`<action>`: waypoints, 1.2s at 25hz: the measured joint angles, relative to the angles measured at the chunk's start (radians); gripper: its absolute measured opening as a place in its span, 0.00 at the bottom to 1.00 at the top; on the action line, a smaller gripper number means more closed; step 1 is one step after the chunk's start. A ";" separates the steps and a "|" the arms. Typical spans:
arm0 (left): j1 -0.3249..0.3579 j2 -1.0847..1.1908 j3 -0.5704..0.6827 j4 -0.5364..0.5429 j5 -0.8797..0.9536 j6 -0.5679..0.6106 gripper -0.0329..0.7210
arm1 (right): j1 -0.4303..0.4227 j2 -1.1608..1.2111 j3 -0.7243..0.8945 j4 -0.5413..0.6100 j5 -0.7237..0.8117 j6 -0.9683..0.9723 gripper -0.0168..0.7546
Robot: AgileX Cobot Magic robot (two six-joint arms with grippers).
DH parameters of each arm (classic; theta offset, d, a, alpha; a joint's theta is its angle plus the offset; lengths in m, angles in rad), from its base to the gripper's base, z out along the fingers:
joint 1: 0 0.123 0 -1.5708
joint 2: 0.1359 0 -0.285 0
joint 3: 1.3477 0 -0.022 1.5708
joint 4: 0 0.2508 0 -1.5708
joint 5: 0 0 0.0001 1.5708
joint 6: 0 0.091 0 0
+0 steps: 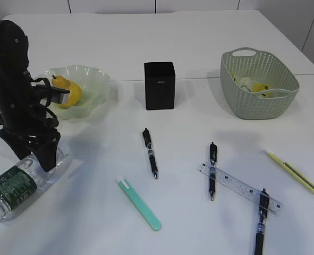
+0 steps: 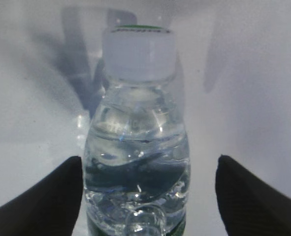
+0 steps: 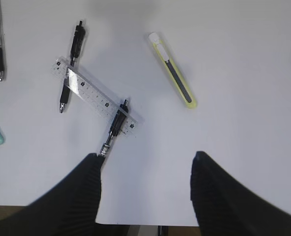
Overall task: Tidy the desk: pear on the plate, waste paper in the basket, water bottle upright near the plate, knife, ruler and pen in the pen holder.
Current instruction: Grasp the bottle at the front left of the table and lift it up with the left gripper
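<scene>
1. While the water bottle point(image 1: 19, 183) lies on its side on the tabletop point(image 1: 199, 42), the left gripper point(image 1: 46, 154) sits right over its cap end, jaws spread wide.
2. Left wrist view: water bottle point(image 2: 136, 147) dead centre between the two dark fingers point(image 2: 42, 201), neither one touching it.
3. Right gripper point(image 3: 145, 196) hangs spread and empty above bare tabletop, the ruler point(image 3: 97, 96) lying well ahead of it and to its left, two pens crossing it.

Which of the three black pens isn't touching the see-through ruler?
The left black pen, lying alone nearer the mint-green knife. The middle pen and right pen both cross the ruler.
</scene>
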 joint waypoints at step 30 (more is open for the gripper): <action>0.000 0.087 0.003 0.034 -0.005 -0.003 0.71 | 0.000 0.000 0.000 0.006 0.000 0.000 0.62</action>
